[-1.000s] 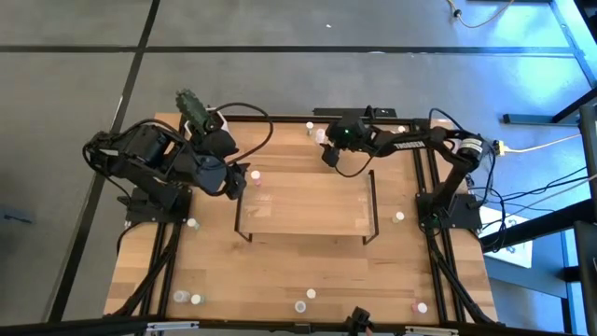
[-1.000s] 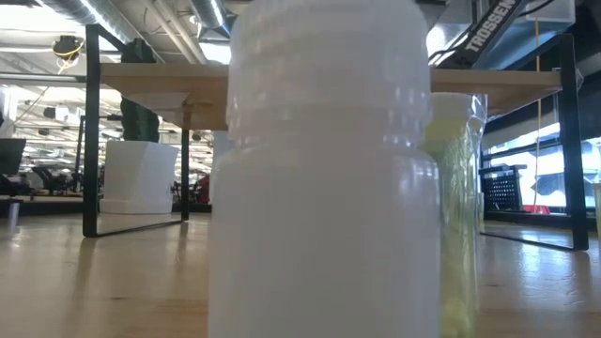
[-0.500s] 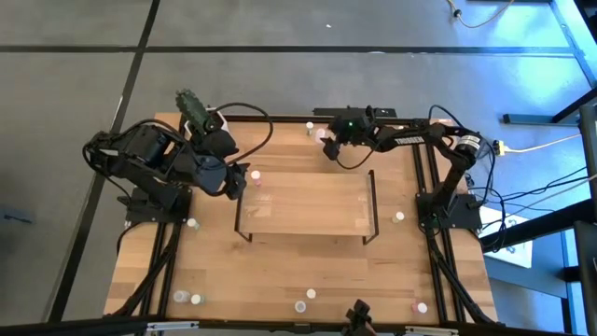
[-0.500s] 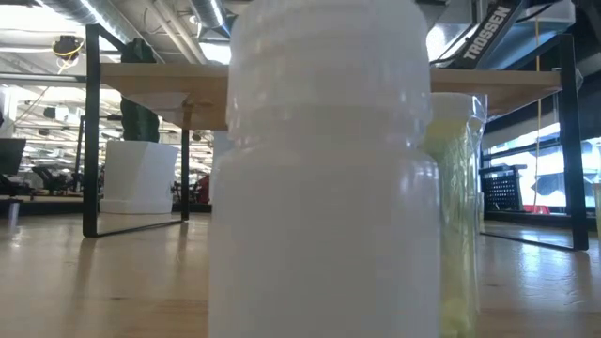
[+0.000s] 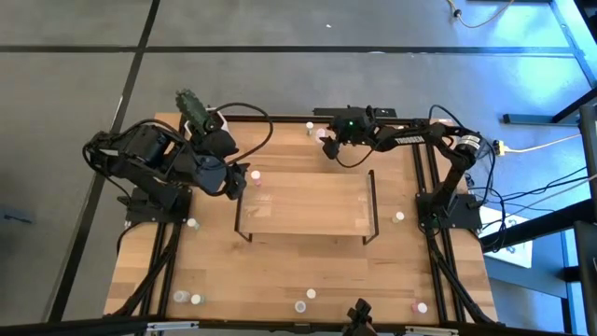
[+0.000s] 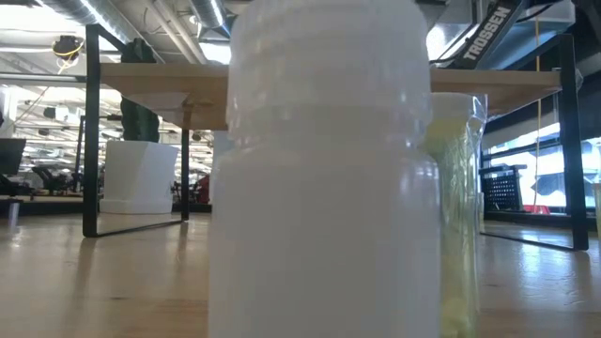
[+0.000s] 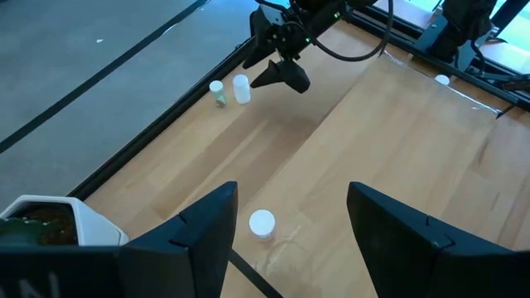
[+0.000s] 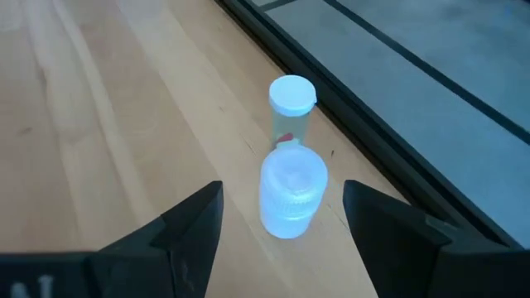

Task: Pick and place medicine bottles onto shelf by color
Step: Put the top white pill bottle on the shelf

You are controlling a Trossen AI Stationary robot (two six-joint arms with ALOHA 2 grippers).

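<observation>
- The right pincer (image 5: 326,149) sits at the upper centre of the high view, near the desk's (image 5: 308,261) far edge, its fingers (image 8: 195,219) spread wide and holding nothing.
- In the right wrist view, a white medicine bottle (image 8: 293,201) stands just ahead of the gap between those fingers, and a clear bottle with a pale cap (image 8: 291,112) stands right behind it (whether the two touch I cannot tell).
- The left pincer (image 5: 241,179) lies at the left of the high view, beside the shelf's (image 5: 308,201) left end, also spread and empty.
- The left wrist view shows a small white-capped bottle (image 7: 262,223) standing on the wood between its fingers (image 7: 207,228), apart from both.
- Farther off in that view, the right pincer (image 7: 281,74) hangs close to the same two bottles (image 7: 230,89) by the desk edge.
- The shelf is a light-wood board with thin black end frames, in the middle of the high view.
- More bottles are scattered: several along the lower edge (image 5: 300,305), one at the right (image 5: 399,217) and one at the left (image 5: 192,223).
- A white pot with a cactus (image 5: 193,107) stands at the desk's upper left corner.
- In the low view a white bottle (image 6: 324,178) fills the middle, with a pale green one (image 6: 457,207) just behind it.
</observation>
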